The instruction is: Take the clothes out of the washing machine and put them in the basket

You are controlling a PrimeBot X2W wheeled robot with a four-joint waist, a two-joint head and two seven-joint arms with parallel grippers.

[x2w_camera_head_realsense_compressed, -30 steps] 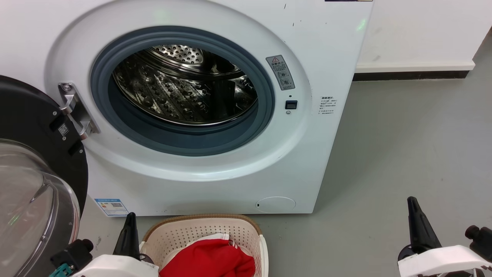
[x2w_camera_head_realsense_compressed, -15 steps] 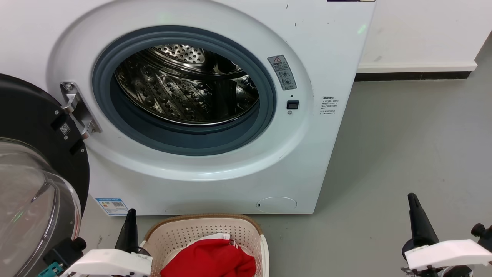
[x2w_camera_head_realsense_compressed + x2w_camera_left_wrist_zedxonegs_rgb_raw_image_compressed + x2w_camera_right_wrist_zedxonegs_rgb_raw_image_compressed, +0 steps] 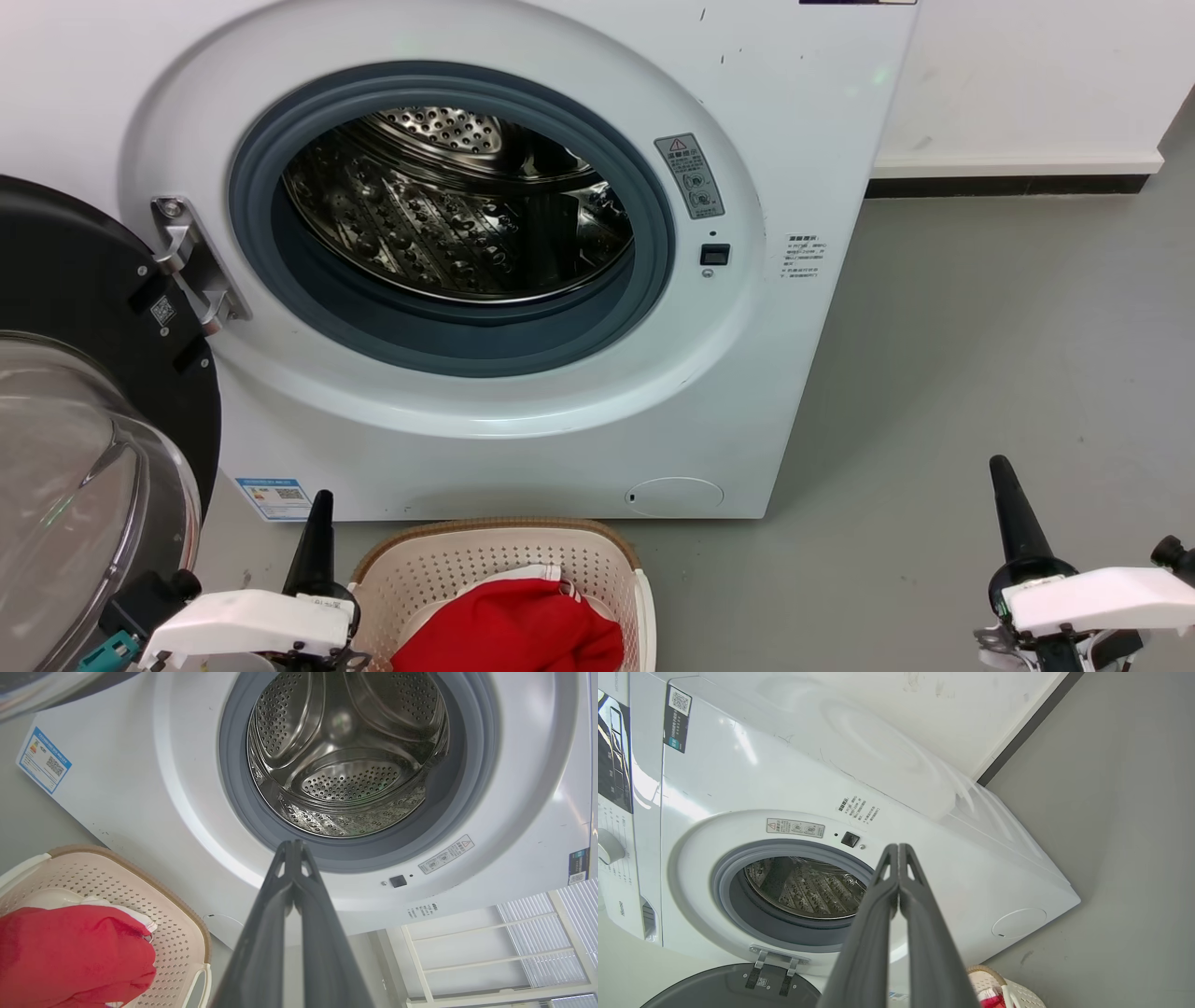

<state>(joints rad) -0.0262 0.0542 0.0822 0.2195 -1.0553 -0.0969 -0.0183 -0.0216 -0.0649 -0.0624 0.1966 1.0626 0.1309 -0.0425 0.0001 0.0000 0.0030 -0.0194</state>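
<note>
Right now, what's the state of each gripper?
Left gripper: jaws closed, holding nothing.
Right gripper: jaws closed, holding nothing.

Both arms have crept forward over the last second. The left hand (image 3: 322, 499) stands a touch higher in the head view than before, and more of the left wrist casing (image 3: 247, 623) now shows beside the basket (image 3: 485, 534). The right hand (image 3: 1001, 467) has risen likewise, the right wrist casing (image 3: 1102, 597) lifting with it. The washing machine (image 3: 794, 140) drifts slightly rightward only because the camera turned.
</note>
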